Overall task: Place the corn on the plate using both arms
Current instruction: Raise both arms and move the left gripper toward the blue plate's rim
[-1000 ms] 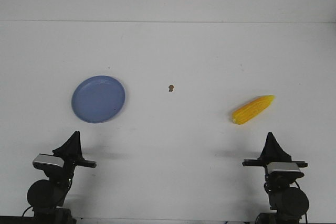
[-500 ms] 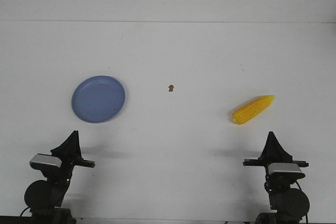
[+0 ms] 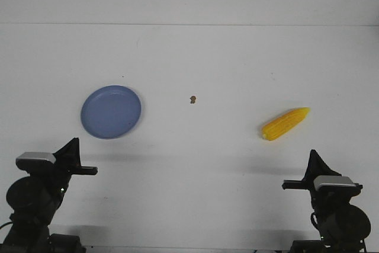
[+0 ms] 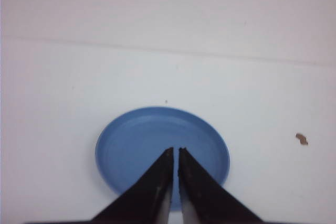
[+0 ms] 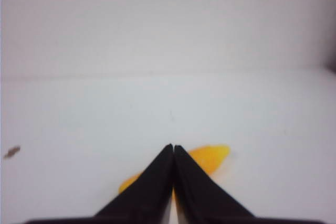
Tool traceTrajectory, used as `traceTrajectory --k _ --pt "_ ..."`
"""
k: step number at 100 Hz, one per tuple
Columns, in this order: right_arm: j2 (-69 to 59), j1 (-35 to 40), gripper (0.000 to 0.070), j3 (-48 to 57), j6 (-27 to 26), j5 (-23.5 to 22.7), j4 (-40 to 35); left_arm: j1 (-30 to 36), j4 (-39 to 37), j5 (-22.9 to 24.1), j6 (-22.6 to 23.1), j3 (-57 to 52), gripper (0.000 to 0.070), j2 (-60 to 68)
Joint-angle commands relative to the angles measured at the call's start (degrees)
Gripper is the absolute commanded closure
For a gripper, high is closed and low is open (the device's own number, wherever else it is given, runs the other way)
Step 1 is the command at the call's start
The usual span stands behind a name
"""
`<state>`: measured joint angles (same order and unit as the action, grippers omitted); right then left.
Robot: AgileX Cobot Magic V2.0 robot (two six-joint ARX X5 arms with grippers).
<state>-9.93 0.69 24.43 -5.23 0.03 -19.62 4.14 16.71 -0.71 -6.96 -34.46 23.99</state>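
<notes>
Both tools clenched empty, left tool (image 4: 175, 153) facing plate (image 3: 111, 111), right tool (image 5: 173, 149) facing corn (image 3: 285, 123); tapered cob may roll off fingertips.

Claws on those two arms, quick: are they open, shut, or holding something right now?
Left claw: shut, holding nothing; the plate lies beyond it.
Right claw: shut, holding nothing; the corn lies on the table beyond it.

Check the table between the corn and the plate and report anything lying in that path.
Only a small brown speck lies on the table roughly midway between the corn and the plate, slightly farther back than both. Nothing else shows between them.
</notes>
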Motion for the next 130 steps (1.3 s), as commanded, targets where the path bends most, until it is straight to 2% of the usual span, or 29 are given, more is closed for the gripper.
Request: traceTrajectory --k 1,18,33,57,90,93,97,103,106,112,117,130 --pt "-3.2 0.0 0.0691 4.2 -1.0 -0.1 -3.3 0.0 4.1 0.2 -0.2 -5.6 0.0685 4.7" --pt "-14.1 0.0 0.0691 15.6 -1.0 -0.1 -15.6 0.0 13.8 0.2 -0.2 -16.2 0.0685 15.3" --pt "-22.3 0.0 0.0691 22.4 -0.9 -0.1 -21.4 0.0 21.1 0.0 0.4 -21.2 0.0685 22.1" --pt "-28.3 0.0 0.0691 23.7 -1.0 -0.2 -21.1 0.0 22.6 -0.4 0.7 -21.6 0.0685 28.0" --pt "-28.7 0.0 0.0680 23.7 -0.9 -0.1 -20.7 0.0 22.2 -0.4 0.2 -21.6 0.0677 28.0" --pt "-28.7 0.0 0.0655 23.7 -0.9 -0.1 -20.7 0.0 22.2 -0.4 0.1 -21.6 0.0665 28.0" --pt "-28.7 0.0 0.0581 23.7 -0.9 -0.1 -20.7 0.0 22.2 -0.4 0.0 -21.6 0.0617 28.0" --pt "-28.7 0.0 0.0411 23.7 -0.9 -0.1 -20.7 0.0 22.2 -0.4 0.0 -21.6 0.0493 28.0" --pt "-28.7 0.0 0.0302 23.7 -0.9 -0.1 -20.7 0.0 22.2 -0.3 0.0 -21.6 0.0421 28.0" --pt "-28.7 0.0 0.0184 23.7 -0.9 -0.1 -20.7 0.0 22.2 -0.3 -0.2 -21.6 0.0313 28.0" --pt "-28.7 0.0 0.0145 23.7 -0.9 -0.1 -20.7 0.0 22.2 -0.3 -0.2 -21.6 0.0263 28.0" --pt "-28.7 0.0 0.0146 23.7 -0.9 -0.1 -20.7 0.0 22.1 -0.3 -0.2 -21.6 0.0259 28.0"
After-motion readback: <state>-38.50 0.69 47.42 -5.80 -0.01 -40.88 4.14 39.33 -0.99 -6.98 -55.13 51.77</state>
